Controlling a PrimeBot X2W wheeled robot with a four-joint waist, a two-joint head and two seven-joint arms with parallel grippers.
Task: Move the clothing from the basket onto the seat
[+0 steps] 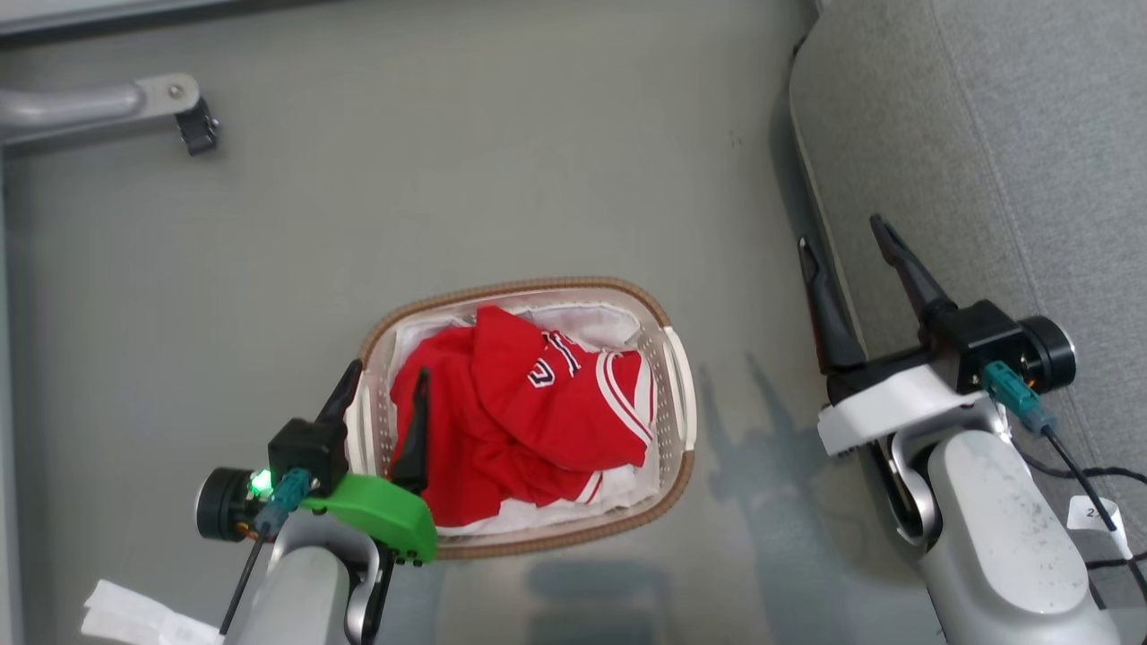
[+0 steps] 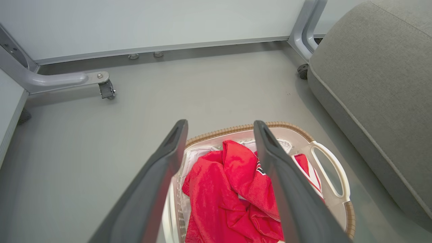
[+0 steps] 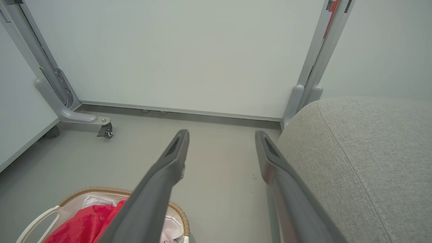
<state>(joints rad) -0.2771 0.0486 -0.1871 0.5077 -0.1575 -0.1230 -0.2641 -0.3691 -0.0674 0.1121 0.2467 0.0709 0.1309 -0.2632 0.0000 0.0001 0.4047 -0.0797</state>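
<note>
The red clothing (image 1: 520, 412) lies bunched in the oval basket (image 1: 681, 394) on the floor, a jersey with white trim and lettering on top. My left gripper (image 1: 387, 372) hangs open over the basket's left rim, one finger outside it and one over the red fabric, holding nothing. Its wrist view looks down on the clothing (image 2: 229, 189) and the basket (image 2: 332, 175) between the spread fingers (image 2: 287, 189). My right gripper (image 1: 842, 235) stands open at the edge of the grey seat (image 1: 1004, 143). The seat (image 3: 364, 162) and the basket (image 3: 94, 190) also show in the right wrist view.
A grey frame leg with a caster (image 1: 193, 125) stands at the far left on the floor. A white panel wall (image 3: 182, 50) closes the far side. A white paper (image 1: 134, 614) lies by my left arm. A black cable (image 1: 1093, 484) runs over the seat.
</note>
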